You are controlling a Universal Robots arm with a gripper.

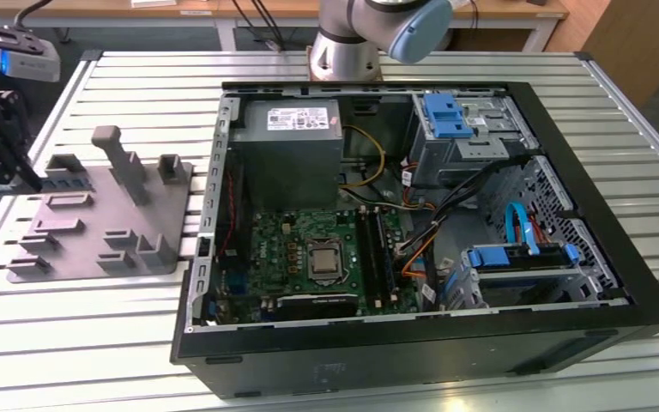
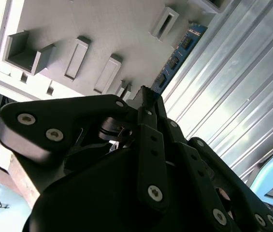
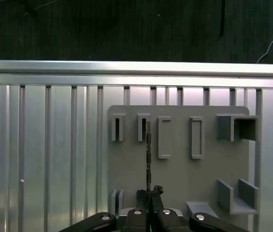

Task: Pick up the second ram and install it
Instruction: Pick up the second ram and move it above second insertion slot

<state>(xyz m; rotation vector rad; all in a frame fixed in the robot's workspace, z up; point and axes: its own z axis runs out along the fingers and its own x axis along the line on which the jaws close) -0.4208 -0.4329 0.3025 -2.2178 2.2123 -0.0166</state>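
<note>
The ram stick [image 2: 180,50] is a thin blue strip with dark chips, standing on its long edge at the grey fixture [image 2: 102,29]. I cannot tell whether it rests there or is lifted clear. The gripper [image 3: 150,193] looks clamped on the strip's middle, jaws closed against its flat faces. I judge the strip light, stiff and brittle, so it is best held squarely and never twisted. The open computer case [image 1: 229,172] sits well apart, toward the exterior view's right.

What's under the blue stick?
The grey fixture lies under the ram. Whether they touch, I can't tell. The gripper covers the ram's middle, so what is under that bit is hidden.
</note>
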